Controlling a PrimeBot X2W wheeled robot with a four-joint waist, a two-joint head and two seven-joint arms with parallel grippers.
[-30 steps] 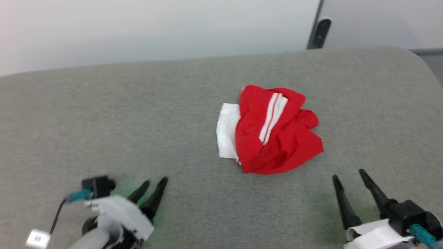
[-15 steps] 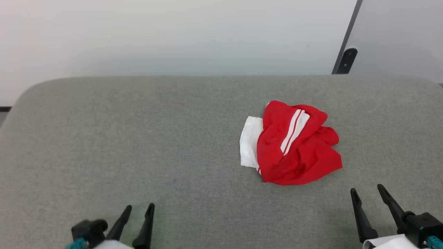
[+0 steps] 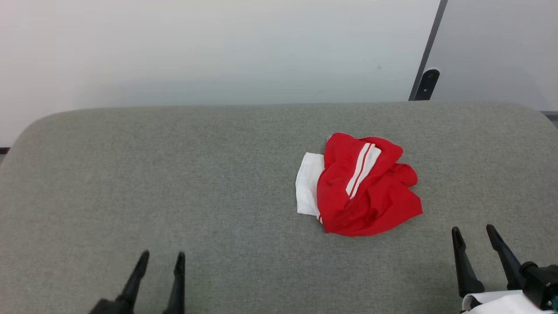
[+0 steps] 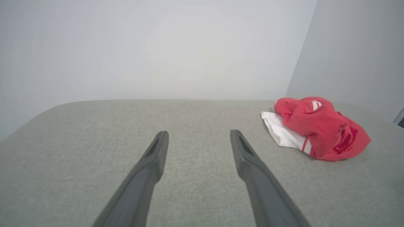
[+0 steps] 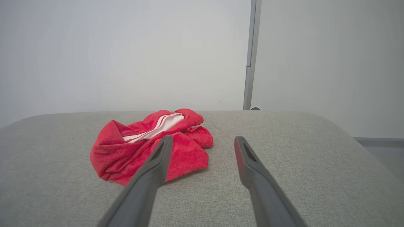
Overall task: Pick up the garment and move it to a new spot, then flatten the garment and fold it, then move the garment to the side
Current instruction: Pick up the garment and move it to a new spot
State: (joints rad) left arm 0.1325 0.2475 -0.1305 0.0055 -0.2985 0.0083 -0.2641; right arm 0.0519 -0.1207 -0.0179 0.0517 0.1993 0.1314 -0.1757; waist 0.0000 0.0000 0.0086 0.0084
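The garment (image 3: 362, 187) lies crumpled in a heap on the grey padded surface (image 3: 174, 174), right of centre. It is red with white stripe trim and a white sleeve sticking out on its left. From the left wrist the garment (image 4: 315, 129) sits off to the right, and from the right wrist the garment (image 5: 151, 145) lies ahead and left. My left gripper (image 3: 161, 259) is open at the near left, far from the cloth. My right gripper (image 3: 473, 233) is open at the near right, a short way from the heap. Nothing is between either pair of fingers.
A pale wall rises behind the padded surface, with a dark vertical post (image 3: 425, 85) at the back right. The surface has rounded corners, and its right edge (image 5: 363, 148) drops toward the floor.
The head camera has shifted, so the whole picture moved. Both grippers sit higher over the surface than a second ago and stay open. The garment lies as before.
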